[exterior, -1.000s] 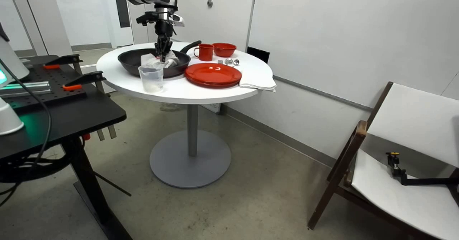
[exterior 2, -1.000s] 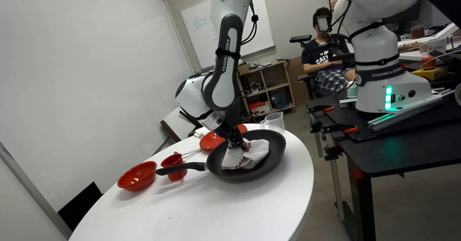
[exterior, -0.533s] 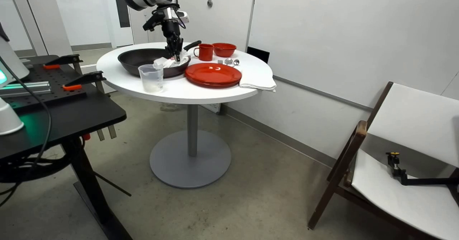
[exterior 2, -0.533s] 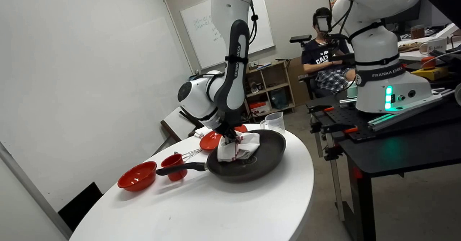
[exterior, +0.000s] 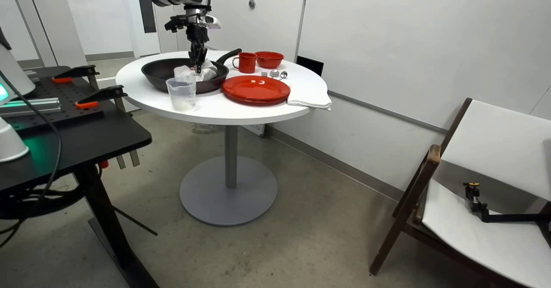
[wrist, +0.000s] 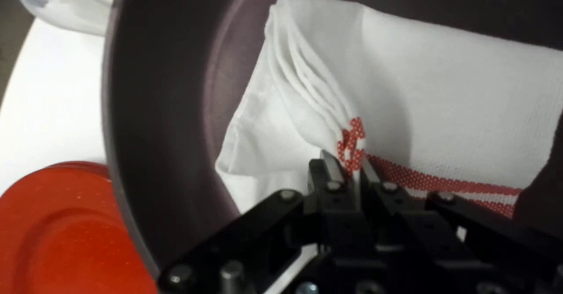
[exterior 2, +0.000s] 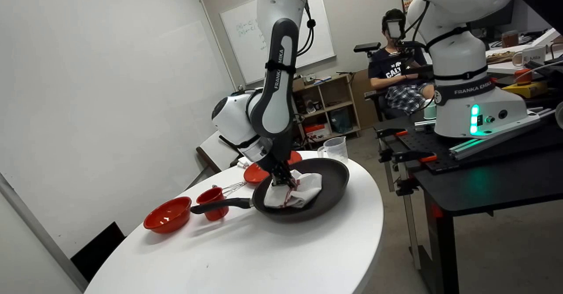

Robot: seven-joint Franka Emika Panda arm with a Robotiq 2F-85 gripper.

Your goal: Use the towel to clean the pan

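Red-striped dish towel (wrist: 422,87) in frying pan (exterior 2: 333,182): likely soft, light, best held where my end effector (wrist: 350,165) pinches its folds.

The white dish towel (wrist: 440,92), edged with a red stripe split by a white line, was folded in several layers. A gathered fold was pinched in the gripper (wrist: 350,166); the remaining cloth spread to both sides of the tool, inside the pan. The round, shallow black frying pan (exterior 2: 335,182) sat level beneath the gripper. Its long straight handle (exterior 2: 235,202) extended away from the tool, and bare pan floor showed on the tool's opposite side.
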